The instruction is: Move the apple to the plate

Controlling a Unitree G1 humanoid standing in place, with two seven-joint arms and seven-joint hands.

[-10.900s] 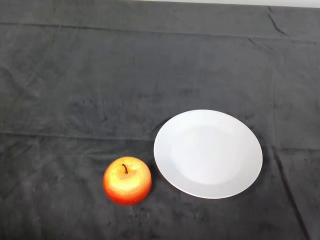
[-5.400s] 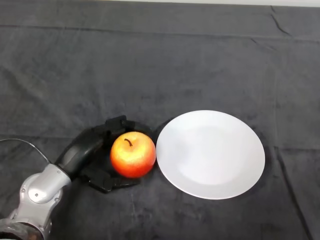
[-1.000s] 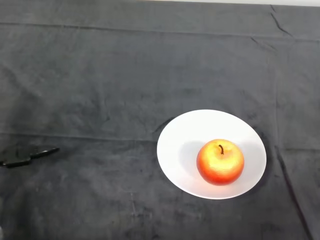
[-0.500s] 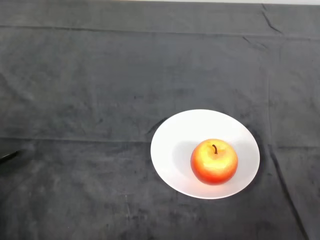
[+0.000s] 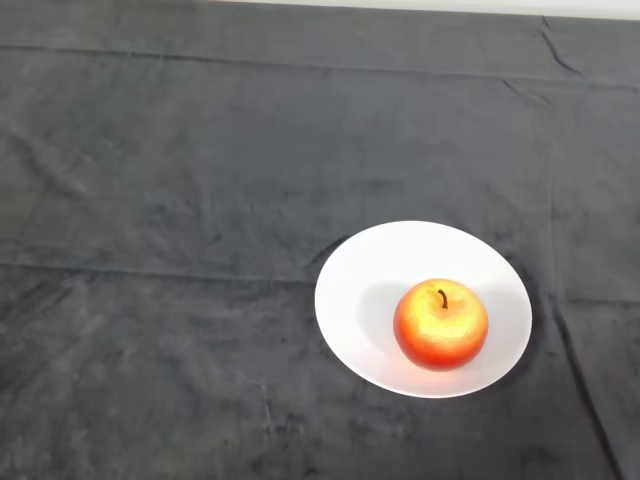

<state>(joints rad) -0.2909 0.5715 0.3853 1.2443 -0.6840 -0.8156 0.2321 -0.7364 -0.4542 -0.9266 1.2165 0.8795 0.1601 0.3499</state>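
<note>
On the plate (image 5: pixel 350 300), head view: apple (image 5: pixel 441 324) sits upright, stem up, right of centre and nearer the front rim, fully inside. We judge the placement done. Hand is out of frame, so we can't tell its state. Doing this step well now means we keep the arm clear and don't nudge plate or cloth (image 5: pixel 180 200).
</note>
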